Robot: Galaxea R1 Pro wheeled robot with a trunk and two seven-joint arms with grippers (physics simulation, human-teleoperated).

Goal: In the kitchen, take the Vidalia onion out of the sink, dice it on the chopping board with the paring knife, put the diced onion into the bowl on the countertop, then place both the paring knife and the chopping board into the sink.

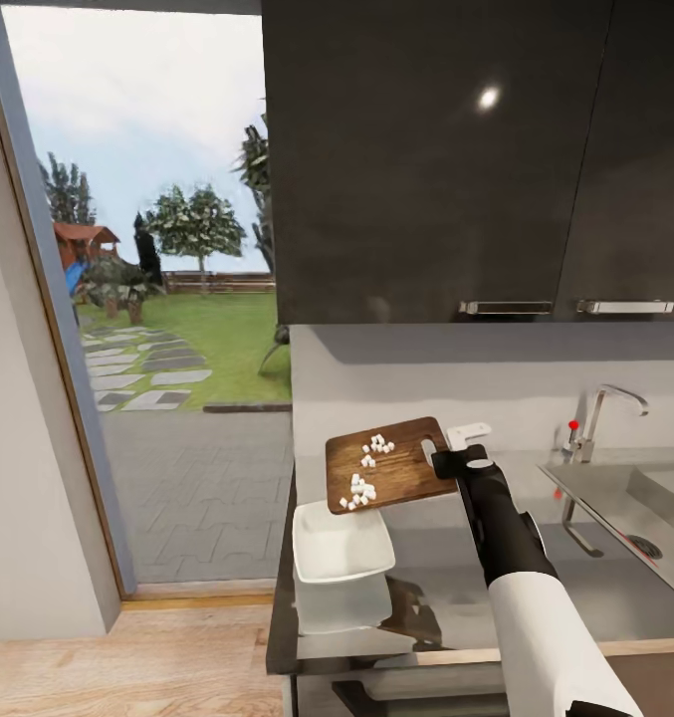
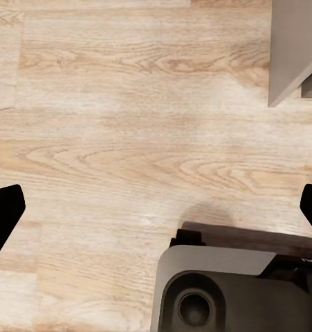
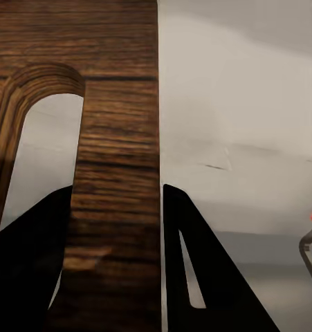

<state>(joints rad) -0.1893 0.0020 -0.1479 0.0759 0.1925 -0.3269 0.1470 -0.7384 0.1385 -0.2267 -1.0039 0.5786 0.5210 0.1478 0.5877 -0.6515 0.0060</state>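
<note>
Our right pincer (image 1: 454,460) had its two dark fingers (image 3: 31,270) closed on the handle end of the rectangular brown wooden chopping board (image 1: 396,463), one finger through the oblong slot (image 3: 41,159) and the other outside the end edge, as the right wrist view showed. We held the board up off the long glossy grey worktop (image 1: 446,588), tilted so that its far end dipped toward the glossy white bowl with rounded corners (image 1: 341,543). We judged the reason plain: the tiny white cubes of diced onion (image 1: 361,488) were meant to slide off the low edge into the bowl, so the grip sat at the slot end, well away from the food. The cubes lay in two loose clusters on the board's upper face, at the end away from our pincer, the nearer cluster just above the bowl's rim. None appeared in the bowl yet, as far as we could tell.

Our left pincer (image 2: 156,207) hung with its fingertips spread wide and nothing between them, over the pale wooden floor (image 2: 128,104).

Off to the right sat the rectangular stainless-steel sink (image 1: 625,503) with its chrome bent-spout tap (image 1: 610,408), well apart from the board.
</note>
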